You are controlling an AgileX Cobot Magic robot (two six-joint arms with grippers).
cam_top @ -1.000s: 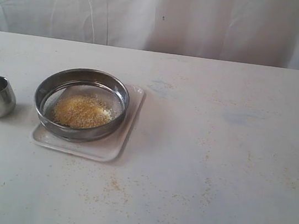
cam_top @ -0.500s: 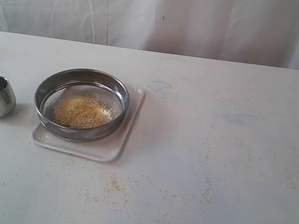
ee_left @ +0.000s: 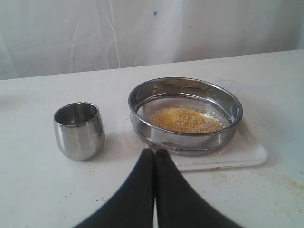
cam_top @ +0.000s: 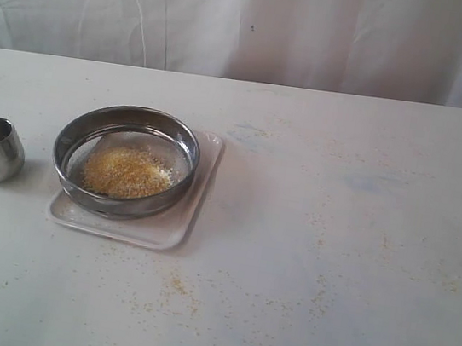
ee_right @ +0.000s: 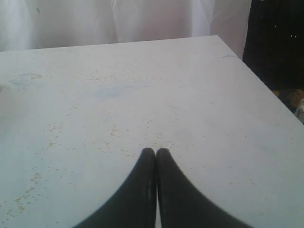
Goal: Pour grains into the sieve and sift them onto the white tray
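Wide steel-rimmed mesh sieve (cam_top: 136, 204) holds yellow-beige grains (cam_top: 126, 173) on flat white tray (cam_top: 181, 219).
Left fingers (ee_left: 140, 185) and right fingers (ee_right: 142, 185) pressed together, empty.

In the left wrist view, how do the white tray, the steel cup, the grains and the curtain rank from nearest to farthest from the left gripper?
From the left gripper:
1. white tray and steel cup: tray rim just ahead, cup beside it; too close to call.
2. grains: in the sieve, farther on.
3. curtain: behind the table.

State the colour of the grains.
Golden-yellow grains with paler bits, clearest in left wrist view.
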